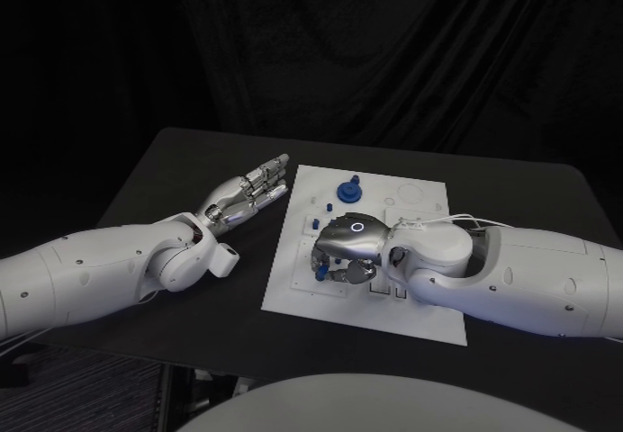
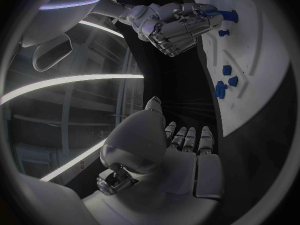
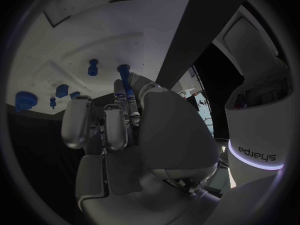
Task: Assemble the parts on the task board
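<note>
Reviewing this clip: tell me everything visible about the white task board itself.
The task board is a flat, white, rectangular plate lying on the black table, turned slightly askew to the table's edges. Its surface shows shallow recesses, among them a round one near the far side. Small blue parts stand or lie on it. The right hand is over its middle, fingers closed on a blue part and clear of the plate. The left hand hovers beside its left edge, apart from it.

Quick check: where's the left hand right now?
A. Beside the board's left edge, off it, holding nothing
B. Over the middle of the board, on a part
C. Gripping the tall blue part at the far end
A: the left hand hovers with fingers straight beside the board, over the black table; the right hand is the one over the board.
</note>
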Action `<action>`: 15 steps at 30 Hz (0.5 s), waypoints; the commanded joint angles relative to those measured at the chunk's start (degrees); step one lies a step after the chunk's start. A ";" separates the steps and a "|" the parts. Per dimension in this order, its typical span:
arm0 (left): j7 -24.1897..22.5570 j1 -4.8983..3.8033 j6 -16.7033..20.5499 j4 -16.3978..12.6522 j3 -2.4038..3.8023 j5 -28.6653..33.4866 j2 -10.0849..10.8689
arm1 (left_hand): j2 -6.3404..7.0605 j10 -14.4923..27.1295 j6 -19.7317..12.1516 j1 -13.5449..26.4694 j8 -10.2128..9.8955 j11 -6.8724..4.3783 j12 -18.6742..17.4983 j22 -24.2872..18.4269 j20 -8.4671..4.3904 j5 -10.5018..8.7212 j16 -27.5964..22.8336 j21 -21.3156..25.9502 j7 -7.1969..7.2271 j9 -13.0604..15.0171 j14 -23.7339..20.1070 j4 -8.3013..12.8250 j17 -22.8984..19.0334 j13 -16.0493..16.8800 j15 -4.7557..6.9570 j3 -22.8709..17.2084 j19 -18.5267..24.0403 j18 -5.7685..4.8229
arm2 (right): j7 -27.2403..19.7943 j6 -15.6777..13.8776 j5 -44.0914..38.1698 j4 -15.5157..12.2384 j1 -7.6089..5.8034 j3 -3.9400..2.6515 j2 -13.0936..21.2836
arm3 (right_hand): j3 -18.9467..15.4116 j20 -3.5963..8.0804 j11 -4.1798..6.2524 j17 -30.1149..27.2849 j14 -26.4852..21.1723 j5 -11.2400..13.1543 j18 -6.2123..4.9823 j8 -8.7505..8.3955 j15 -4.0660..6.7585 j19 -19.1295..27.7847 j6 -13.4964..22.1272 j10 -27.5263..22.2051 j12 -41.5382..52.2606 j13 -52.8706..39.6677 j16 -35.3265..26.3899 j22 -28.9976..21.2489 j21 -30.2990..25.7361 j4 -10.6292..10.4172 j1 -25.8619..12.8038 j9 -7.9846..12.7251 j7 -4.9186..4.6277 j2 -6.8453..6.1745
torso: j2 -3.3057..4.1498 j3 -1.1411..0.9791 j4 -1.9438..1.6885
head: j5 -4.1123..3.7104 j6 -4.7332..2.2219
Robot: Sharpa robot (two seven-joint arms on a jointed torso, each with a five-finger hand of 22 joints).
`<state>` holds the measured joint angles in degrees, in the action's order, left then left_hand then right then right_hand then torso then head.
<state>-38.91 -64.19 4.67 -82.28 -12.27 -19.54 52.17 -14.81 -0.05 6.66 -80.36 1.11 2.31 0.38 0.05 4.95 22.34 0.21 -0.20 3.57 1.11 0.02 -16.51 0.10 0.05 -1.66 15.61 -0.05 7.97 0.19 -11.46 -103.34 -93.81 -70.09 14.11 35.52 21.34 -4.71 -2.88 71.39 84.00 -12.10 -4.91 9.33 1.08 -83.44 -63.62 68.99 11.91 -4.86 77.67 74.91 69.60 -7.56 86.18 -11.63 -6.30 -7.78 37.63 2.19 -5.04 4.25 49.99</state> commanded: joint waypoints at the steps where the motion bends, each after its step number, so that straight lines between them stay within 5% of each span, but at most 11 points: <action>1: -4.42 0.09 -0.85 0.00 0.05 -0.09 -0.09 | 0.01 0.05 -0.21 -0.51 -0.09 0.44 -0.38 -0.05 0.32 0.39 -0.21 0.20 -0.12 -0.08 -0.02 0.12 -0.10 -0.05 -0.32 -0.36 0.05 -0.67 | 1.34 0.94 -0.81 0.08 0.17 -0.02 0.03 | -0.08 0.17 0.00 -0.07 0.92 -0.27 0.78 0.17 0.38 -0.17 -0.39 0.33 -0.20 -0.06 -0.02 9.66 -0.13 0.39 -0.03 -2.66 -0.09 0.67 | 0.04 0.04 -0.02 | 0.22 0.01; 10: -4.21 0.11 -1.14 0.14 0.05 -0.09 -0.24 | 0.01 0.05 -0.21 -0.60 -0.09 0.47 -0.38 -0.05 0.38 0.39 -0.21 0.20 -0.01 -0.07 -0.02 0.12 -0.10 -0.05 -0.37 -0.38 0.05 -0.66 | 1.34 1.34 -0.81 0.67 0.52 -0.03 -0.62 | -0.08 0.13 -0.17 -0.35 0.80 -0.20 0.74 -0.14 0.27 -0.04 0.06 0.14 -0.65 -0.01 -0.25 9.58 -0.42 0.57 -0.19 -2.80 -0.25 0.67 | 0.00 0.04 -0.02 | 0.49 0.01; 15: -4.15 0.11 -1.19 0.15 0.05 -0.09 -0.22 | 0.01 0.05 -0.21 -0.60 -0.09 0.47 -0.38 -0.05 0.38 0.39 -0.21 0.20 -0.01 -0.07 -0.02 0.12 -0.10 -0.05 -0.37 -0.38 0.05 -0.66 | 1.10 1.55 -0.81 1.11 0.91 -0.02 -0.88 | -0.20 -0.32 -1.03 -0.92 0.48 1.01 0.65 -2.00 -0.48 0.34 2.96 -1.38 -2.00 0.15 -0.77 9.36 -1.21 0.38 -1.35 -2.59 -1.21 0.46 | 0.00 0.02 -0.08 | 0.43 0.01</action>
<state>-38.91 -64.15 4.24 -82.07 -12.25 -19.54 52.03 -14.81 -0.05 6.66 -80.36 1.11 2.31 0.38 0.07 4.94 22.34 0.21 -0.20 3.57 1.11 0.02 -16.35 0.05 0.07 -1.65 15.45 -0.05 7.97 0.45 -10.73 -103.61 -92.82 -69.47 14.04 34.70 21.35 -4.84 -3.84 70.59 84.00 -11.55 -4.92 7.80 1.07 -83.31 -61.38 68.04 10.16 -4.84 77.18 74.90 68.67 -7.24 85.58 -14.42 -7.48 -7.21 37.63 2.22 -5.08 4.74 49.99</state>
